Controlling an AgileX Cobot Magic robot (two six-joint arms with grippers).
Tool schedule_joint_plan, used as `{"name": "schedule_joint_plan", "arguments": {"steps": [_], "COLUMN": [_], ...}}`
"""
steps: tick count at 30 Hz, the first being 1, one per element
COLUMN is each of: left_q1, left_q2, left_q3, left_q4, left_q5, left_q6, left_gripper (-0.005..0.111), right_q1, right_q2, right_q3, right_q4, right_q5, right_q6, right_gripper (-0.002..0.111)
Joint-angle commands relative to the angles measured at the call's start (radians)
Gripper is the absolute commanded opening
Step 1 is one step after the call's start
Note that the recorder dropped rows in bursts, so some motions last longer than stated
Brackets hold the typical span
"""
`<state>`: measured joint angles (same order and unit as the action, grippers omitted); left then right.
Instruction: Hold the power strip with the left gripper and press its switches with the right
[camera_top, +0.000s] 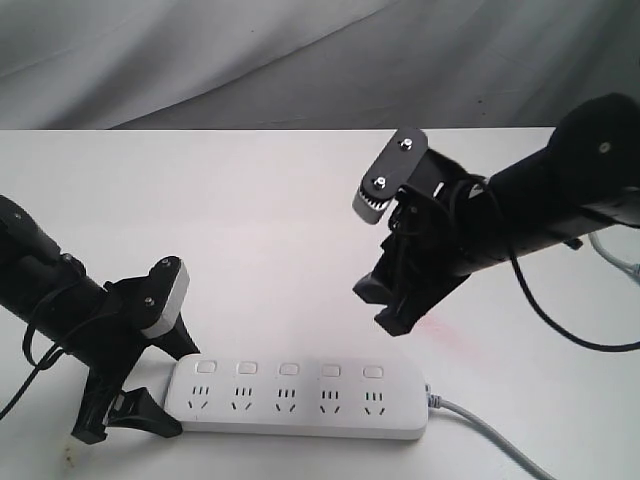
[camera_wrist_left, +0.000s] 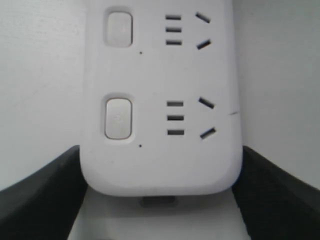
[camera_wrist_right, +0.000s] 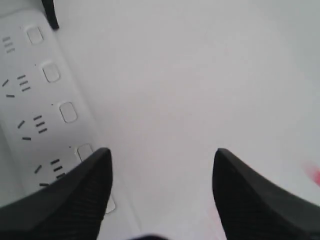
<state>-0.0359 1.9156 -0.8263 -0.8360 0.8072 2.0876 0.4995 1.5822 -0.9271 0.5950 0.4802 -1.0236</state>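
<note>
Bracing strip (camera_top: 300, 400) at its 9 o'clock end in clamped left gripper (camera_wrist_left: 160, 155), against pushes. Holding right gripper (camera_top: 378, 308) open, empty, at 1 o'clock near switches (camera_top: 289, 369).

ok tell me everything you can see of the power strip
The power strip is a long, flat, white plastic bar with rounded corners, lying flat on the white table. Five rounded-square switches run in a row, each above a five-hole socket. The left gripper clamps one end from both sides, and a grey cord leaves the other. Nothing else touches it.
</note>
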Motion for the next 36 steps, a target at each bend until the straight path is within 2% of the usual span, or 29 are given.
{"name": "schedule_joint_plan", "arguments": {"steps": [1, 8, 11, 19, 21, 29, 36], "left_q1": [-0.004, -0.004, -0.004, -0.004, -0.004, -0.004, -0.004], "left_q2": [0.005, 0.005, 0.005, 0.005, 0.005, 0.005, 0.005], "left_q3": [0.008, 0.008, 0.008, 0.008, 0.008, 0.008, 0.008], "left_q4": [0.040, 0.040, 0.040, 0.040, 0.040, 0.040, 0.040], "left_q5": [-0.045, -0.045, -0.045, -0.045, -0.045, -0.045, -0.045], "left_q6": [-0.009, -0.009, -0.009, -0.009, -0.011, -0.011, -0.011], "left_gripper": [0.063, 0.063, 0.063, 0.063, 0.063, 0.063, 0.063], "right_q1": [-0.001, -0.001, -0.001, -0.001, -0.001, -0.001, -0.001], "right_q2": [-0.108, -0.286, -0.368, -0.594, -0.655, -0.908, -1.083], "right_q3": [-0.006, -0.006, -0.006, -0.006, -0.006, -0.006, -0.006], "right_q4": [-0.008, -0.021, -0.051, -0.242, -0.261, -0.260, -0.260], "right_q5": [-0.016, -0.054, -0.054, -0.036, -0.017, 0.007, 0.007], "right_q6": [0.020, 0.088, 0.144, 0.373, 0.402, 0.557, 0.564], "right_gripper": [0.055, 0.055, 0.049, 0.007, 0.000, 0.000, 0.000]}}
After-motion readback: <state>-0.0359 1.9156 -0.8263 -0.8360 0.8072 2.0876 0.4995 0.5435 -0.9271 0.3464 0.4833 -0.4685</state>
